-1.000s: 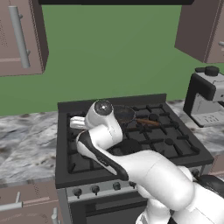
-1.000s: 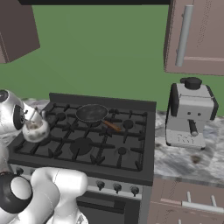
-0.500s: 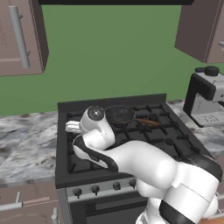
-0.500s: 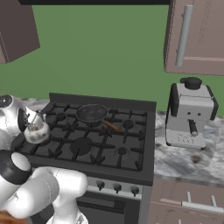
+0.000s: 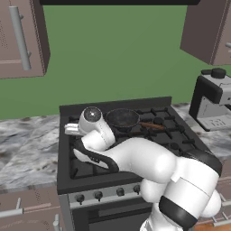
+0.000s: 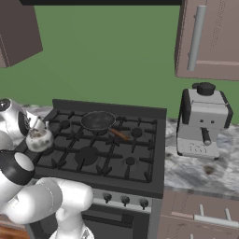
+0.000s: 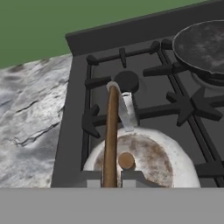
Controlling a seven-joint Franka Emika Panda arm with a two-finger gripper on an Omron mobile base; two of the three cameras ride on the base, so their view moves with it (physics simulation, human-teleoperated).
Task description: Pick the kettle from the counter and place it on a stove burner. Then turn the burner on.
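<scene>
Kettle [image 7: 144,159] upright, pinched at its brown arched handle by gripper [image 7: 111,177], hanging over stove's left side beside marbled counter [image 7: 30,113]. Handle's long axis and spout toward 12 o'clock, at small burner [image 7: 126,80]. Frying pan [image 7: 201,43] at 2 o'clock.

A rendered home kitchen: a black gas stove [image 6: 100,149] with cast-iron grates and a row of knobs [image 6: 125,200] fills the centre of the right base view, a dark frying pan [image 6: 98,120] on a rear burner. Grey-and-white marbled counter [image 6: 186,170] flanks it at right, where a coffee machine [image 6: 203,120] stands. Brown wall cabinets [image 6: 210,39] hang at upper right against a green wall [image 6: 107,56], with brown drawers [image 6: 200,217] at lower right.
</scene>
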